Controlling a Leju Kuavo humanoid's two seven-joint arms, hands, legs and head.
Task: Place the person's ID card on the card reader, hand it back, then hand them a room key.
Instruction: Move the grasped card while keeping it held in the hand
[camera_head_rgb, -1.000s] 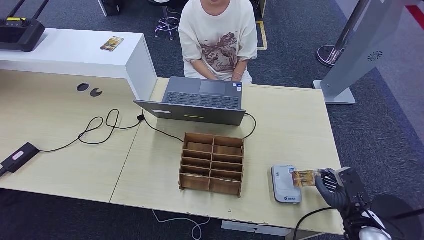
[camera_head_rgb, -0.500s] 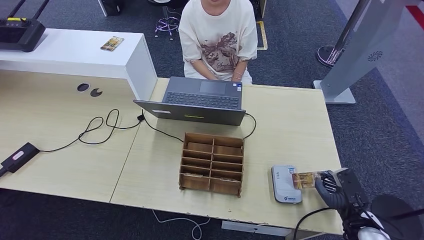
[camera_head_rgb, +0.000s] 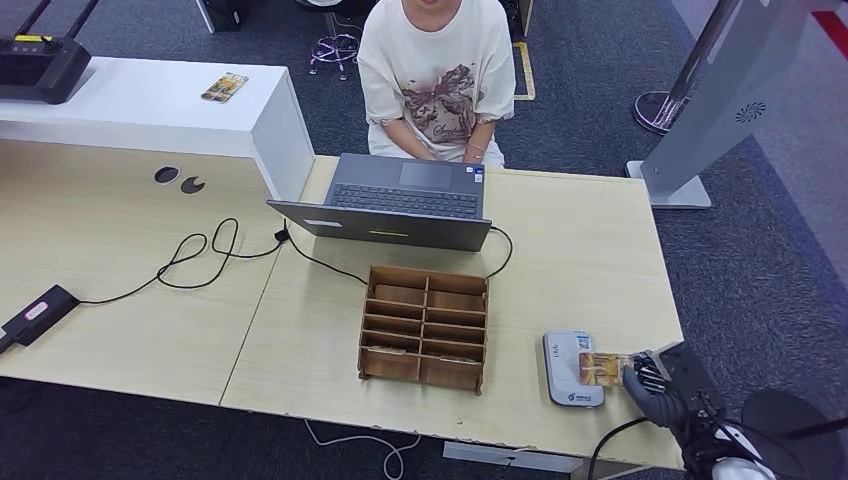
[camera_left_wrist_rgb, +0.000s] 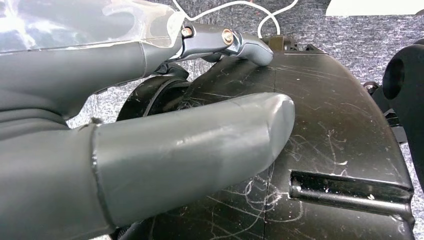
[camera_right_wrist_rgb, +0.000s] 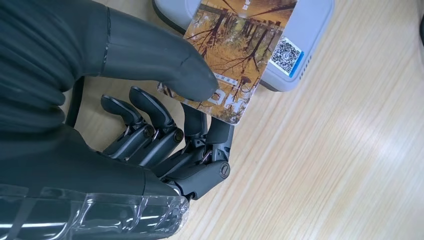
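Our right hand (camera_head_rgb: 652, 382) pinches the ID card (camera_right_wrist_rgb: 235, 55) between thumb and fingers, its far end over the white card reader (camera_head_rgb: 567, 366) at the desk's (camera_head_rgb: 590, 260) near right corner. We want it flat and centred — so we lower gently, then let go. Our left hand (camera_left_wrist_rgb: 125, 130) hangs low, spread open.

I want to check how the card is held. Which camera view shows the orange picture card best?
The right wrist view: the orange picture card is large there, pinched by the right robot hand over the white card reader. The head view shows it small. The left wrist view looks elsewhere.
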